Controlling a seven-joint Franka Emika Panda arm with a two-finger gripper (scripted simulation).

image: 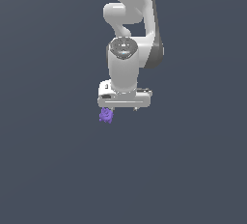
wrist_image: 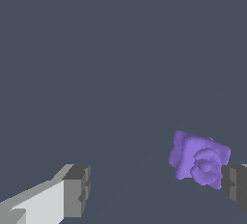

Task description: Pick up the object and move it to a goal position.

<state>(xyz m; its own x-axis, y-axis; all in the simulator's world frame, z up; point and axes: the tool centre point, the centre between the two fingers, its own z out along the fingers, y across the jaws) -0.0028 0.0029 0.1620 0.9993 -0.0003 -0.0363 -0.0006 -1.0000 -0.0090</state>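
White and grey, my Franka arm's parallel-jaw gripper (image: pixel 124 106) hangs from the wrist near the centre of the exterior view, pointing down at the flat dark slate-blue surface (image: pixel 58 170). From the wrist camera I see both dark grey finger pads: one pad (wrist_image: pixel 77 190) on its white finger at about 7 o'clock in the picture, the other (wrist_image: pixel 236 187) cut by the frame edge at about 4 o'clock. The jaws stand wide apart, with bare slate-blue ground showing across most of the gap, and they have hold of nothing.

Around the tool I see only the plain surface, and the approach to the target shows no obstacle. In the exterior view the arm's own white links rise toward 12 o'clock, behind and above the hand.

The small purple lumpy, knobbly object (image: pixel 106 115) lies on the surface at about 7 o'clock from the gripper body in the exterior view, just below the hand's end on the exterior view's left. In the wrist view the purple object (wrist_image: pixel 198 159) sits inside the open gap but far off centre, crowded against the pad at the frame edge; I cannot tell whether it touches that pad or merely overlaps it in the picture. It is much smaller than the span between the fingers.
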